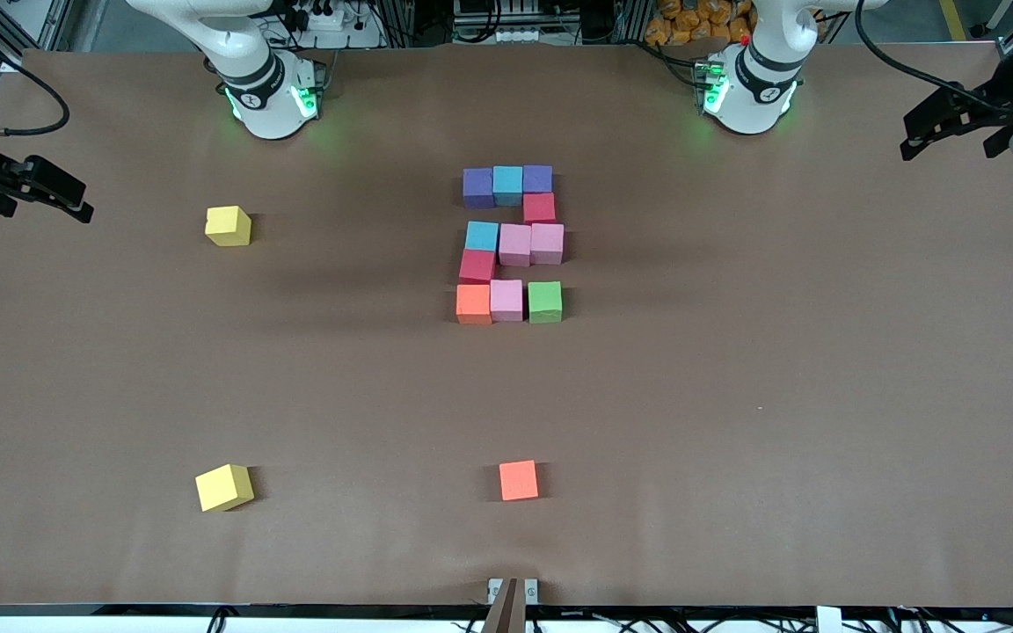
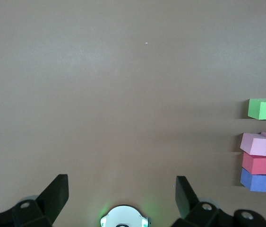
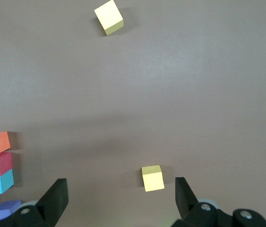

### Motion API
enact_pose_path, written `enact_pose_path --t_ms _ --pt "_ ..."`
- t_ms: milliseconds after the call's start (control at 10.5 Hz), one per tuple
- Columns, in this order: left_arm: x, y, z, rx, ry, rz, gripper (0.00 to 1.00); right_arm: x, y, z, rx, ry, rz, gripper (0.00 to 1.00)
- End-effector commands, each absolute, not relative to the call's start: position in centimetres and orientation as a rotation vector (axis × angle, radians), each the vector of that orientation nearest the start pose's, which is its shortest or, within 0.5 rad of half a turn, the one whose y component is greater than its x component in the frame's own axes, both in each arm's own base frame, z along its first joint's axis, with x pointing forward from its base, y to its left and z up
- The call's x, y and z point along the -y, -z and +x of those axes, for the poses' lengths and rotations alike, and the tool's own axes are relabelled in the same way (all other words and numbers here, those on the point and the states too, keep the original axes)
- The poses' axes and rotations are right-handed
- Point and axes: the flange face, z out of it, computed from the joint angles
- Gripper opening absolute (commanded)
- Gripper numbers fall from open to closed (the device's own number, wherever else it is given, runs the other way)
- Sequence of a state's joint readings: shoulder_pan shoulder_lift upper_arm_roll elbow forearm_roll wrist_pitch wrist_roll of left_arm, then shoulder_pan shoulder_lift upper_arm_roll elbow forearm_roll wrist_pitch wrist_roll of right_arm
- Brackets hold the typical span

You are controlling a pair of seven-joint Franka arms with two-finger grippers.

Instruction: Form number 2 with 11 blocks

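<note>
Left gripper and right gripper both hang released, jaws spread and empty, each over its own arm's end of the brown paper-covered table.

Mid-table, toward the bases' edge, eleven small matte cubes lie touching as a blocky digit 2: purple, light blue, purple; red; light blue, pink, pink; red; orange, pink, green.

A loose orange cube sits near the camera-side edge, and two yellow cubes lie toward the right arm's end.

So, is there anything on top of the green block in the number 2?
No. The top face of the green block is bare, and no cube in the number 2 is stacked. What lies beneath it cannot be seen.
</note>
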State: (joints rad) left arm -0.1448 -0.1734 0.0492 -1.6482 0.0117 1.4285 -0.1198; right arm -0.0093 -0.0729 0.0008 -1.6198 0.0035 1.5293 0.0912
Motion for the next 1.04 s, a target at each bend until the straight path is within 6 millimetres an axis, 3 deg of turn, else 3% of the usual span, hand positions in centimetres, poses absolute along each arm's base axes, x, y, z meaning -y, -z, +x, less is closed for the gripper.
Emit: enact_pose_path --t_ms 0,285,950 --pt "4.8 -66.7 48.4 0.112 -0.1 -3.149 1.0 0.3 -63.9 52.0 -0.173 -0.022 -3.138 1.0" --pt "6.5 -66.6 48.3 0.049 -0.085 -3.079 1.0 0.4 -63.9 52.0 -0.176 -0.017 -3.138 1.0" --pt "6.1 -66.2 49.0 0.06 -0.111 -3.09 1.0 0.5 -63.8 52.1 -0.178 -0.017 -3.139 1.0"
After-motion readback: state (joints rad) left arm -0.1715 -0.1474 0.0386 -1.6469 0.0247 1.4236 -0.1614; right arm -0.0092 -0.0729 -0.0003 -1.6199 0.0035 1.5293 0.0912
